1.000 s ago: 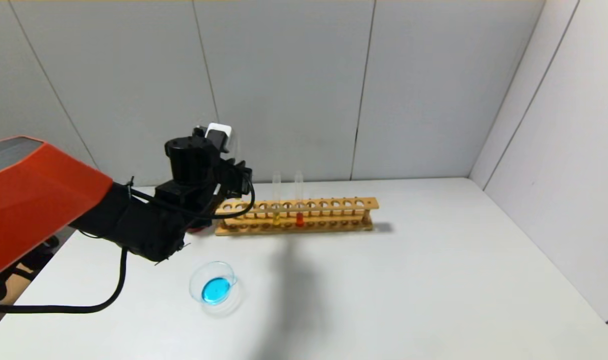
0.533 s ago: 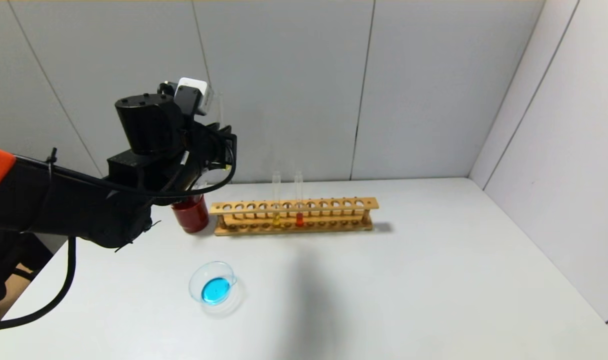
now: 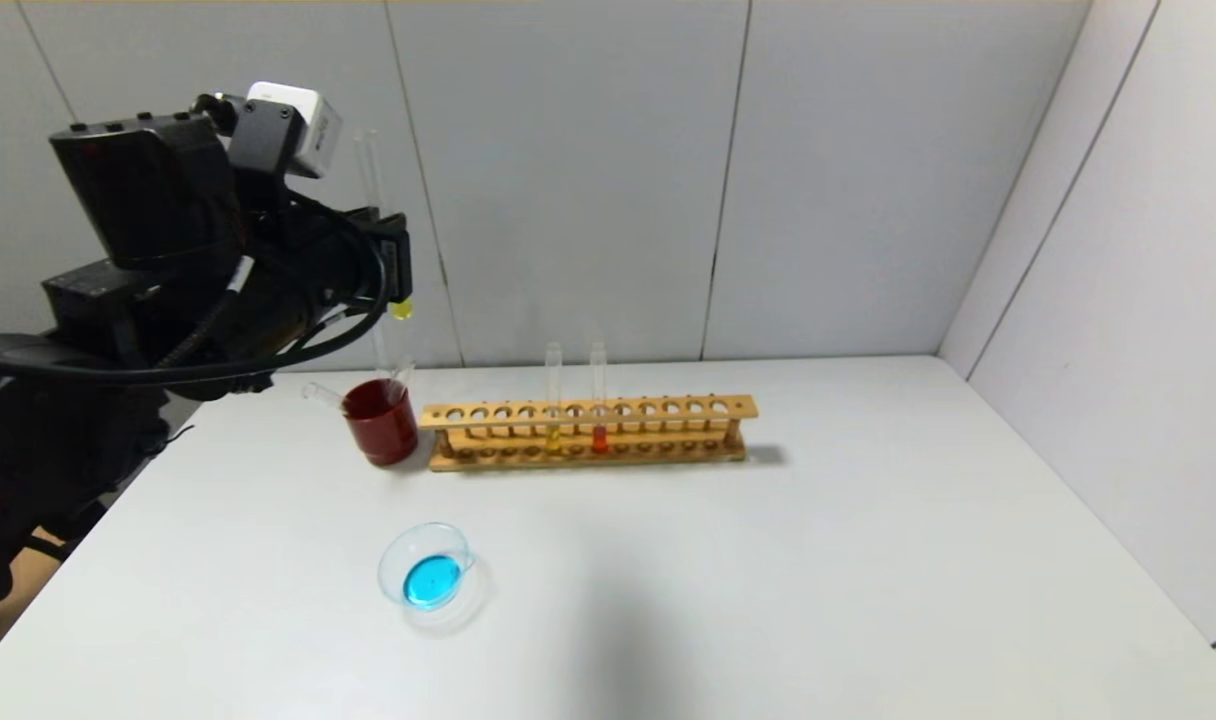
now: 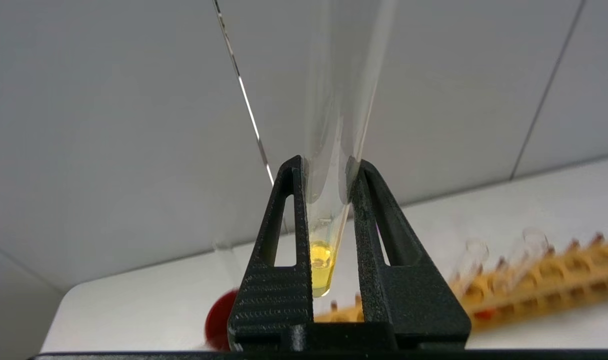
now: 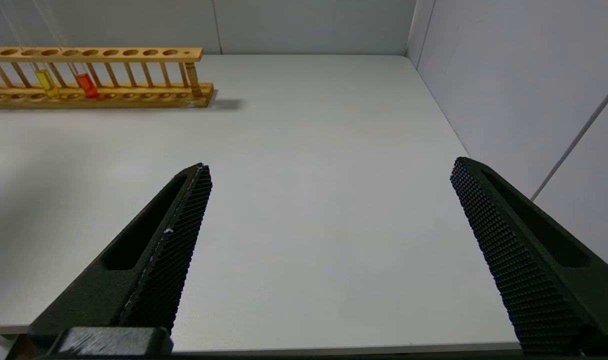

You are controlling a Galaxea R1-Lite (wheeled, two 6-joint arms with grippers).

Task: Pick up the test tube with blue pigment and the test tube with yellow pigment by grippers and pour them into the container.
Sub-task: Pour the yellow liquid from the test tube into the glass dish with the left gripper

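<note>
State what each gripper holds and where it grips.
Left gripper pinches the yellow tube low on its glass, just above the liquid. Right gripper holds nothing.

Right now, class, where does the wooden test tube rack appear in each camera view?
Head view: wooden rack at table centre, beside the dark red cup.
Left wrist view: blurred, low, behind the left end effector.
Right wrist view: far corner.
Shared landmark: the red-orange tube standing in it.
</note>
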